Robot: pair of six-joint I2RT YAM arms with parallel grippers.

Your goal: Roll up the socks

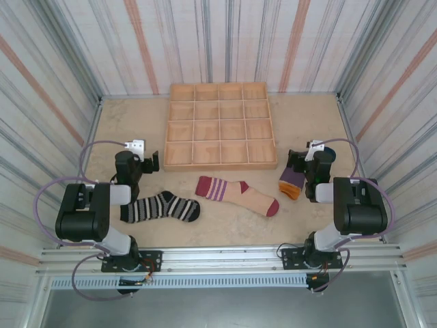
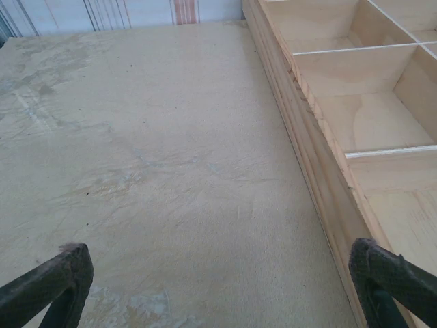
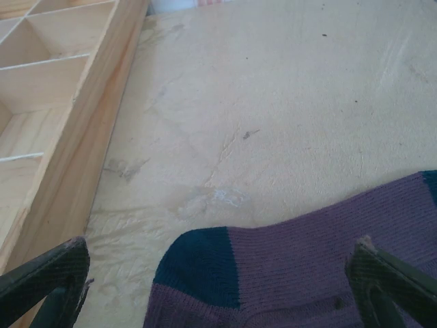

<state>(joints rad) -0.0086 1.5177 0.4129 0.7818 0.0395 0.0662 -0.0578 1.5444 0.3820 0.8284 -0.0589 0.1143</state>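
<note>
Three socks lie flat on the table in front of the arms. The black-and-white striped sock [image 1: 162,207] is at the left, the tan sock [image 1: 239,195] with red toe and striped cuff in the middle. The purple sock [image 1: 292,181] with an orange end lies at the right. My left gripper [image 1: 151,161] hovers open behind the striped sock, over bare table [image 2: 171,171], its fingers [image 2: 54,280] wide apart. My right gripper [image 1: 296,164] stands open over the purple sock [image 3: 328,266], whose teal patch [image 3: 198,266] lies between the spread fingers [image 3: 389,273]. Neither holds anything.
A wooden tray [image 1: 220,164] with several square compartments sits at the back middle. Its near left wall [image 2: 321,157] runs just right of my left gripper, and its right wall [image 3: 82,102] is left of my right gripper. Striped walls enclose the table.
</note>
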